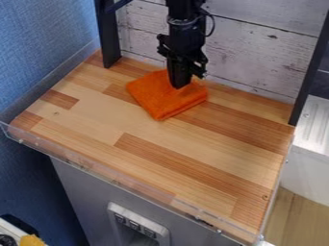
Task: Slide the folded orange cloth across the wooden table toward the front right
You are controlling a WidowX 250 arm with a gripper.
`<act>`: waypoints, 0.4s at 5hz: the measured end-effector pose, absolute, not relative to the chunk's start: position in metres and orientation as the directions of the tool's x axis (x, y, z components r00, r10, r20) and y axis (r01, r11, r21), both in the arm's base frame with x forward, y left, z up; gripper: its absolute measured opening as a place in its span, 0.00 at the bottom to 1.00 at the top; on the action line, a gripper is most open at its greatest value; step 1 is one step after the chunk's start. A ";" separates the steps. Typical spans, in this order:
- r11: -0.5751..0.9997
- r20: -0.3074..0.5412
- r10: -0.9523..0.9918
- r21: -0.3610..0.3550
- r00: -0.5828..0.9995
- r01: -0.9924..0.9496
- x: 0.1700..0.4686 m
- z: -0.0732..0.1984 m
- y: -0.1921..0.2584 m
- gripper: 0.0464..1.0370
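Orange cloth (153,102), one, folded in layers, soft-looking. Lying flat on the wooden desk (154,153), close to the back edge, left of that edge's middle.

Black claw (178,85), one, hanging nearly upright from the black arm (185,19). Placed over the back part of the cloth, tip at or just above the top layer; contact hard to judge. State: not spread; cannot tell whether pressed together or pinching fabric.

Risks, as judged: catching only the top layer, from too shallow a grip, with unfolding as a result; bunching or skidding, from pressing too hard; scraping the board wall (257,57), from working so near the back edge.

Orientation: one corner toward the desk's front edge, thick layered side facing roughly toward the right front corner. Outline nearly square; no clear long axis.
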State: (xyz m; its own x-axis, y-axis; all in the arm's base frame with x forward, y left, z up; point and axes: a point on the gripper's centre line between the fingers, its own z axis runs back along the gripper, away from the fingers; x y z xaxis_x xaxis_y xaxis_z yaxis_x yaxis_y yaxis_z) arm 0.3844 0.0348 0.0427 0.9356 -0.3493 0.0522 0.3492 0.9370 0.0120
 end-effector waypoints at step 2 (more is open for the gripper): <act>0.929 0.013 -0.370 -0.006 0.929 0.370 0.382 0.031 0.021 0.02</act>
State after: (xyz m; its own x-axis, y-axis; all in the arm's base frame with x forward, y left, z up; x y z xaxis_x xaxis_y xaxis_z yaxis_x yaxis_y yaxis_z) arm 0.3818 0.0212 0.0313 0.9289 -0.3701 0.0129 0.3702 0.9289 -0.0058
